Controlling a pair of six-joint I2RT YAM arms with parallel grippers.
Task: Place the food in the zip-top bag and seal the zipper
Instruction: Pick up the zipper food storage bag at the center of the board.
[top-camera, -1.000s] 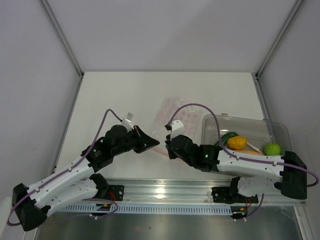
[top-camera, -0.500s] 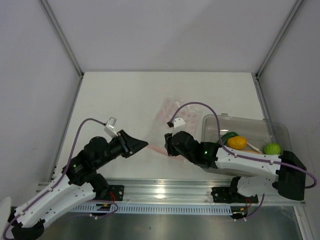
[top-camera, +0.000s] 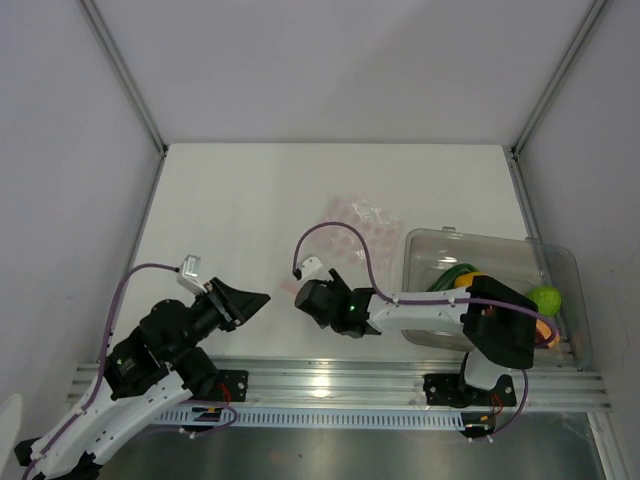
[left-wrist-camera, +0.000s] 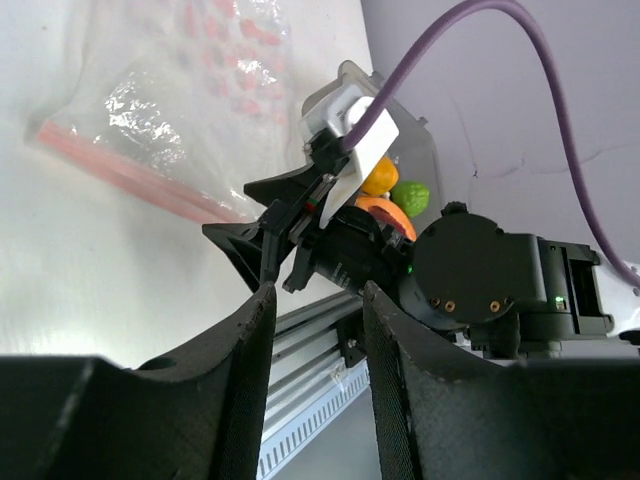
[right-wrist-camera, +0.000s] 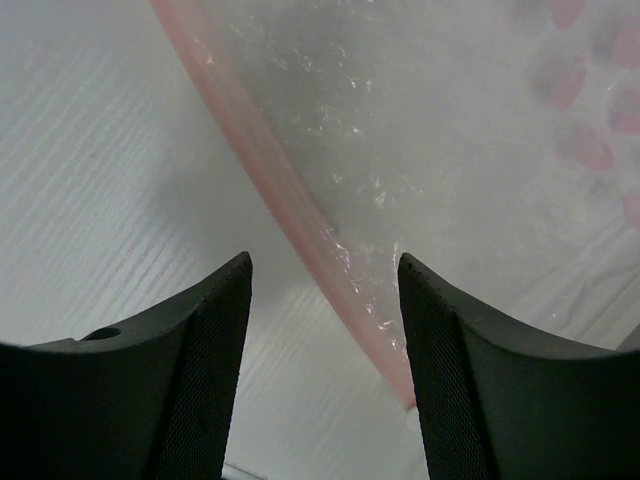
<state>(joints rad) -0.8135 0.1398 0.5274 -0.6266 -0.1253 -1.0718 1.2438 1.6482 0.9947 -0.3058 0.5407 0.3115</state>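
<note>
The zip-top bag (top-camera: 355, 220) lies flat on the white table, holding no food, its pink zipper (right-wrist-camera: 290, 190) along the near-left edge. My right gripper (right-wrist-camera: 322, 270) hovers open just above the zipper's end without touching it; from above it (top-camera: 303, 293) sits at the bag's near corner. My left gripper (top-camera: 252, 299) is open with nothing in it, drawn back to the left of the bag, looking across at the bag (left-wrist-camera: 170, 110) and the right wrist. The food sits in the clear tray (top-camera: 500, 245): a yellow-orange fruit (top-camera: 470, 281), a green fruit (top-camera: 545, 298), a dark-green bit (top-camera: 455, 272) and a reddish slice (left-wrist-camera: 385, 215).
The rigid clear tray stands at the right, by the right arm's base. A metal rail (top-camera: 330, 380) runs along the table's near edge. White walls enclose the table on three sides.
Both grippers went from shut on the bag's zipper edge to open and let it go. The left arm pulled back down and left; the right wrist shifted left. The bag has settled flat.
</note>
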